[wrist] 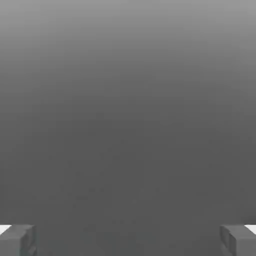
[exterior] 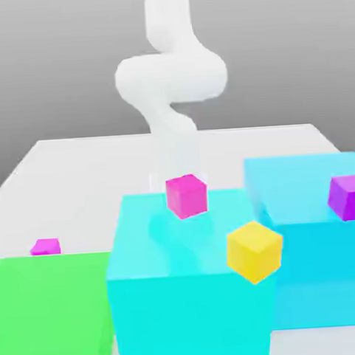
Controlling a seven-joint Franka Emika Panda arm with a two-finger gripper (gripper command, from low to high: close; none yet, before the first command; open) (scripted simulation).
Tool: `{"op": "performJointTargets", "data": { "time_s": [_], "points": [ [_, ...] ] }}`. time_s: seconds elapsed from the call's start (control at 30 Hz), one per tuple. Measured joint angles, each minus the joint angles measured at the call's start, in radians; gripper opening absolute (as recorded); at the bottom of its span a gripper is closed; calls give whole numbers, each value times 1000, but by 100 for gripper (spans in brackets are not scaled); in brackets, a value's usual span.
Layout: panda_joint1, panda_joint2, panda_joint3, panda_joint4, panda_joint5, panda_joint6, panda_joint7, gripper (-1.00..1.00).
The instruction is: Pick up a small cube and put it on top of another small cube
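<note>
The small magenta cube (exterior: 45, 247) sits low at the exterior view's left, just behind the green block (exterior: 52, 310). The violet-purple cube (exterior: 349, 196) is at the exterior view's right, on top of the rear cyan block (exterior: 299, 184). My white arm (exterior: 171, 77) comes down at the back centre, behind the hot-pink cube (exterior: 187, 195), far from both task cubes. In the hand view my gripper (wrist: 128, 240) is open, its grey fingertips (wrist: 17, 240) standing wide apart over bare grey surface with nothing between them.
A large cyan block (exterior: 184, 298) fills the front centre. A yellow cube (exterior: 254, 250) is at its right corner. The hot-pink cube is at its far edge. The pale table (exterior: 76, 161) stretches behind the blocks.
</note>
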Motion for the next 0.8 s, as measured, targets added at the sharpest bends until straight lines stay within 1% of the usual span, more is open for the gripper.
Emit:
{"op": "performJointTargets", "data": {
  "time_s": [0.13,0.3,0.4,0.5,0.6,0.67,0.73,0.8],
  "points": [
    [-32,146,-132,-94,-35,101,-136,0],
    [-79,322,-299,-209,-54,225,-319,0],
    [-108,434,-404,-279,-49,302,-443,0],
    [-138,546,-499,-347,-22,377,-580,0],
    [-187,666,-574,-416,46,451,-745,0],
    [-240,747,-580,-454,124,497,-870,0],
    [-283,818,-522,-456,239,538,-979,0],
    [-355,880,-426,-443,355,576,-1071,0]
  ]
}}
